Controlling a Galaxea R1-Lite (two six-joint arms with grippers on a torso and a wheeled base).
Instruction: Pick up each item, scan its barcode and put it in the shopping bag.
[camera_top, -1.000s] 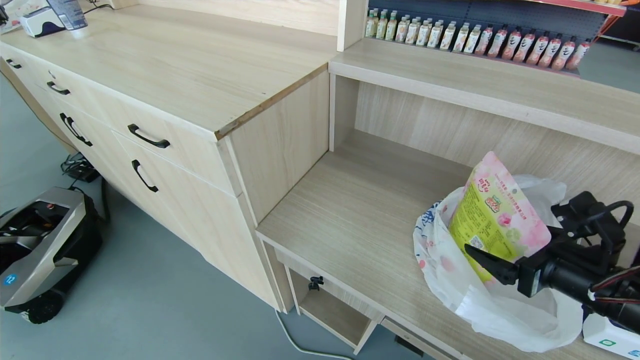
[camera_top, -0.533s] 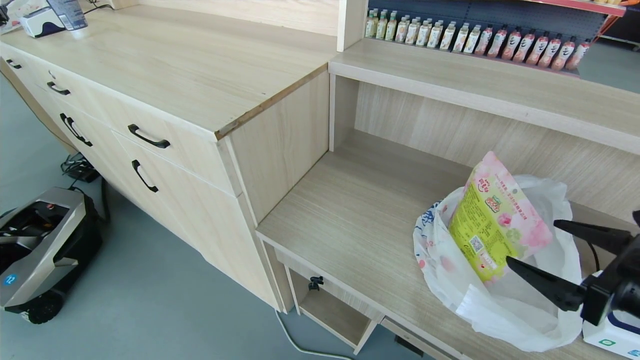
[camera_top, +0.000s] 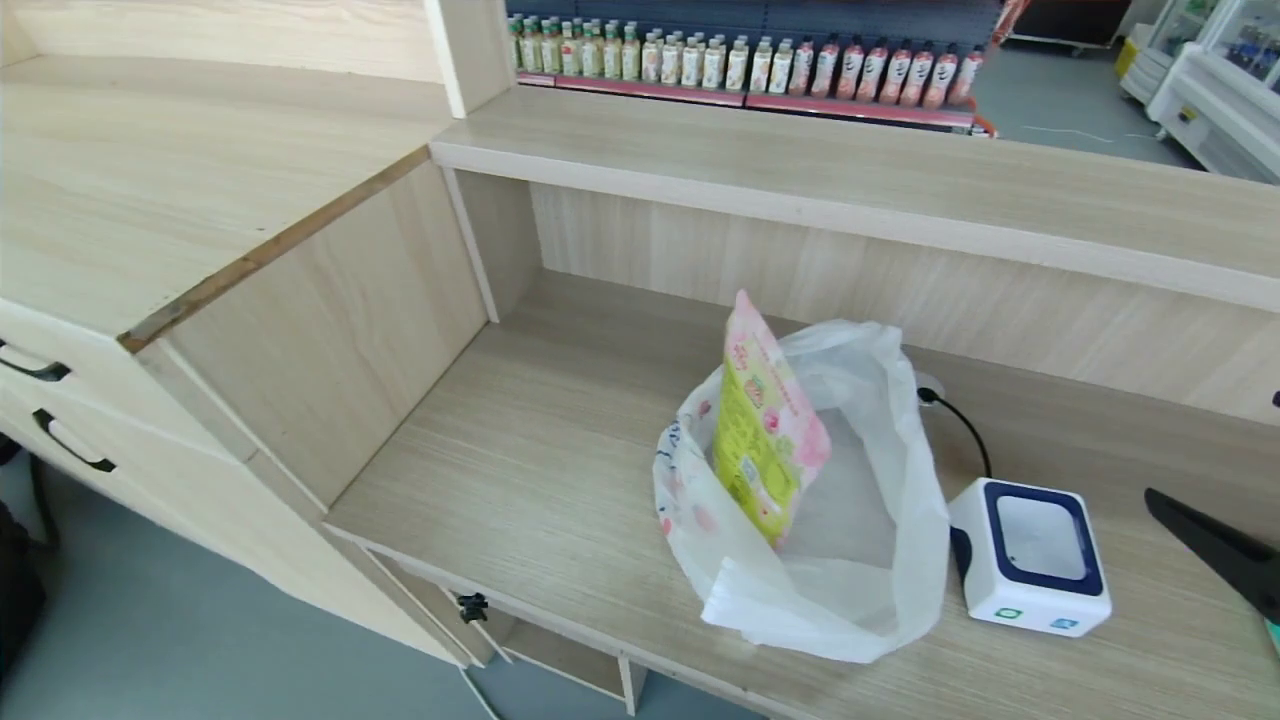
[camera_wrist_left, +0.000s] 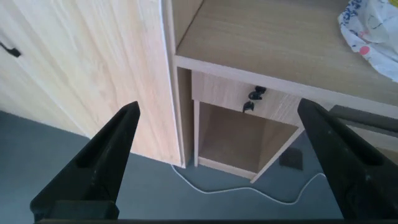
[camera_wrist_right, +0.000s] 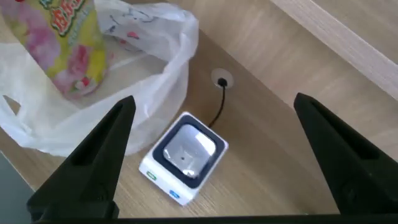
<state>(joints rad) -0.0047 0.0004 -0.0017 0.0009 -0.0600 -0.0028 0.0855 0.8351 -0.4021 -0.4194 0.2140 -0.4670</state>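
Note:
A pink and yellow snack pouch stands upright inside the white plastic shopping bag on the low wooden counter. A white barcode scanner with a dark window sits just right of the bag. One black finger of my right gripper shows at the far right, beyond the scanner. In the right wrist view my right gripper hangs open and empty above the scanner, with the bag and pouch off to one side. My left gripper is open and empty, low in front of the counter, with a corner of the bag farther off.
A taller cabinet with black-handled drawers walls off the counter's left side. An upper shelf overhangs the back. The scanner's black cable runs to a hole behind the bag. Bottles line a store shelf behind. A drawer with a key sits under the counter.
The head camera has swung to the right, so the whole picture has shifted. My right gripper has drawn back to the right, away from the bag. The pouch stays in the bag.

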